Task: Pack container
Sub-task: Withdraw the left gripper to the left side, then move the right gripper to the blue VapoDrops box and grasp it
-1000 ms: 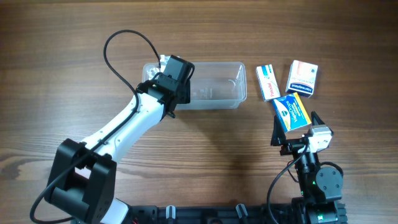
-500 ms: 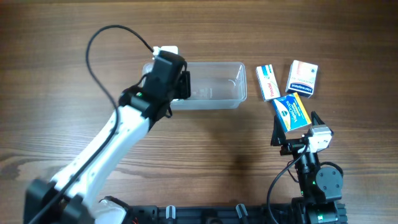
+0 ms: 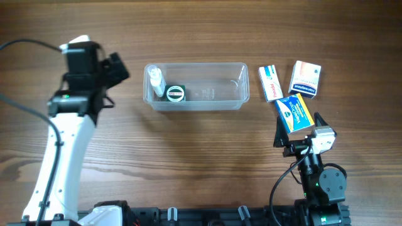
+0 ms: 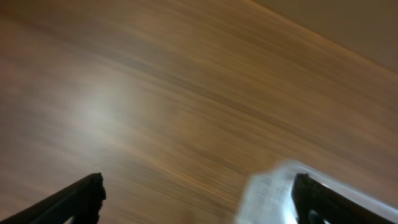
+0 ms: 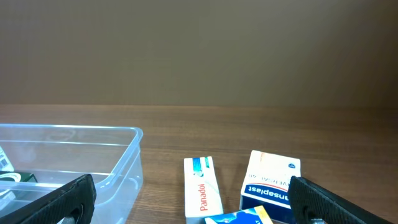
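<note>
Nearest, low on the right: right gripper (image 5: 193,186), fingers spread wide, gripping nothing. Just past its tips, flat on the wooden table (image 3: 201,163), a blue and yellow box (image 3: 295,113), lying askew. Further out on that side, two more boxes near each other but apart: a white box with red lettering (image 3: 270,82) and, to its right, a white and orange box (image 3: 305,78). Left of those, mid-table, the container (image 3: 210,105), clear, upright, long side facing the arms. Inside, at its left end, a small white bottle (image 3: 156,81) lying down, and a square green box with a round white emblem (image 3: 175,94) just beside it. Further left, clear of the container's end wall, left gripper (image 4: 196,193), spread wide, nothing between the fingers. Through its own camera, heavily blurred: only wood grain and one corner of the container.
</note>
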Controlling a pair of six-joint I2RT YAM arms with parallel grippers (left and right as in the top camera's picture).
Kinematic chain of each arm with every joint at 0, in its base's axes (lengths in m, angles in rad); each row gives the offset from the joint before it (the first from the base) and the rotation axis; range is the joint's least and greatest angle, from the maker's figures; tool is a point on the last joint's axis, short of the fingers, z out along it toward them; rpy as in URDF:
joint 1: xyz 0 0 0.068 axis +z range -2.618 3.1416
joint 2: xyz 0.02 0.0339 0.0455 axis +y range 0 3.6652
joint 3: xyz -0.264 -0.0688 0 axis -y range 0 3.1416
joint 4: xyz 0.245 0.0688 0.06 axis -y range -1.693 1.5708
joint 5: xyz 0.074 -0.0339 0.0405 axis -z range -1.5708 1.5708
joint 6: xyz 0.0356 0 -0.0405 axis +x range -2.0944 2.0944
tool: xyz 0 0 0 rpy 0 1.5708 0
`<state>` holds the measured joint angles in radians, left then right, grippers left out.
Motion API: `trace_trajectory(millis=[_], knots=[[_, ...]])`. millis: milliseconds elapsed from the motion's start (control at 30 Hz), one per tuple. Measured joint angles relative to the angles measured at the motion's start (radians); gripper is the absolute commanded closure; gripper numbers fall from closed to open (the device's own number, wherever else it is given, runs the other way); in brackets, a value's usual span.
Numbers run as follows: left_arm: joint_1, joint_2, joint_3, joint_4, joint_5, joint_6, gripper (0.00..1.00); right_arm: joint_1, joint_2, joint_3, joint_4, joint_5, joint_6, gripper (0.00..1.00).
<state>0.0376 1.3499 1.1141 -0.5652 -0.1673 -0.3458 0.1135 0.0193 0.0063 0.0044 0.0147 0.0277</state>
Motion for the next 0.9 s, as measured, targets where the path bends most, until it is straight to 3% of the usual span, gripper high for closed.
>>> trace_trajectory(millis=[167, 900], knots=[[0.111, 0.0, 0.0, -0.027, 0.0, -0.001, 0.0, 0.0, 0.0, 0.0, 0.0, 0.0, 0.0, 0.0], [0.113, 0.0, 0.0, -0.031, 0.001, -0.001, 0.0, 0.0, 0.0, 0.0, 0.019, -0.032, 0.027, 0.0]])
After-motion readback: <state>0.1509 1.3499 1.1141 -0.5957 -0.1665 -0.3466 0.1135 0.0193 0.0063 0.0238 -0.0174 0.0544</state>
